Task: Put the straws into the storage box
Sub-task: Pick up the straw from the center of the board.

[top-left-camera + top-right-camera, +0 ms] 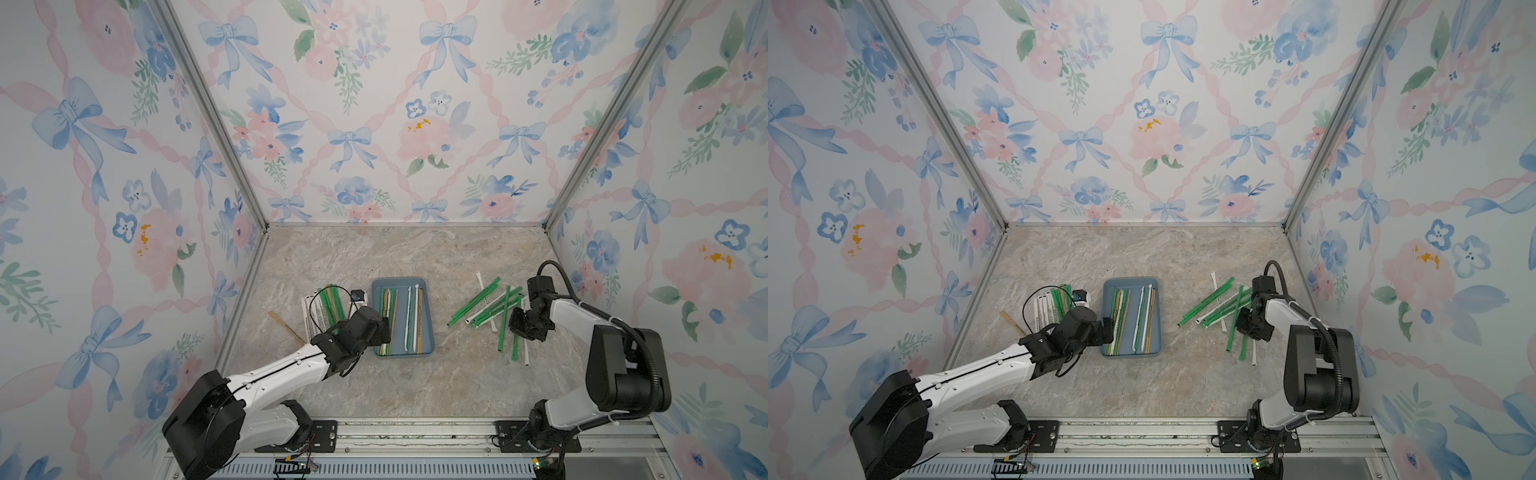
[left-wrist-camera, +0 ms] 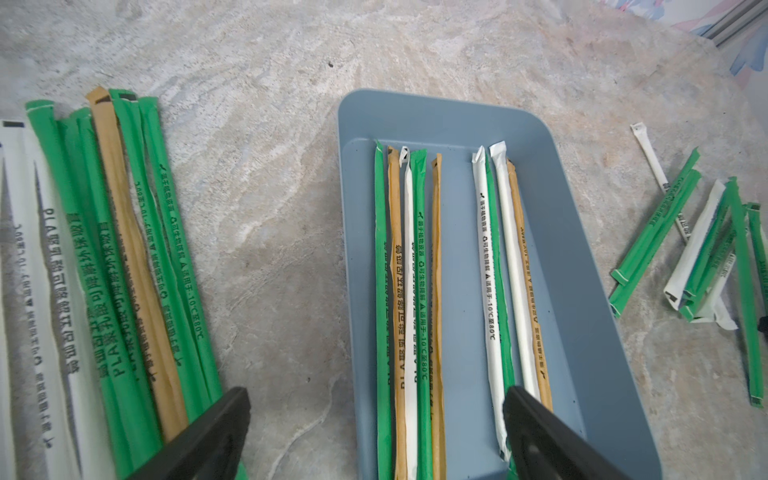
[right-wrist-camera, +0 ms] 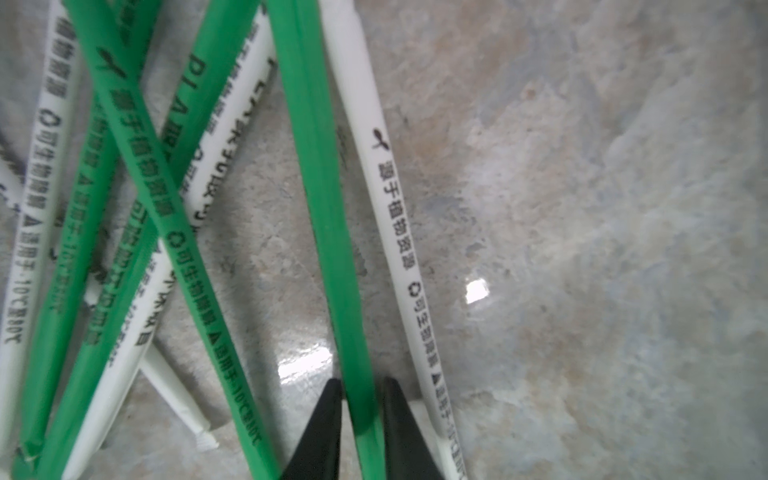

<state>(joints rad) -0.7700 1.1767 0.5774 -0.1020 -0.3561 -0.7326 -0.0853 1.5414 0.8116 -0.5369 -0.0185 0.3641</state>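
Black fingers of the right gripper (image 3: pixel 360 388) clamp a green straw (image 3: pixel 328 232) lying on the table (image 3: pixel 582 208), its length running roughly front to back. More straws (image 2: pixel 419 291) lie lengthwise in the blue storage box (image 2: pixel 561 332), where the left gripper (image 2: pixel 376 395) hovers, spread wide.

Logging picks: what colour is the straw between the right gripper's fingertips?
The straw is green; the right wrist view shows it best.
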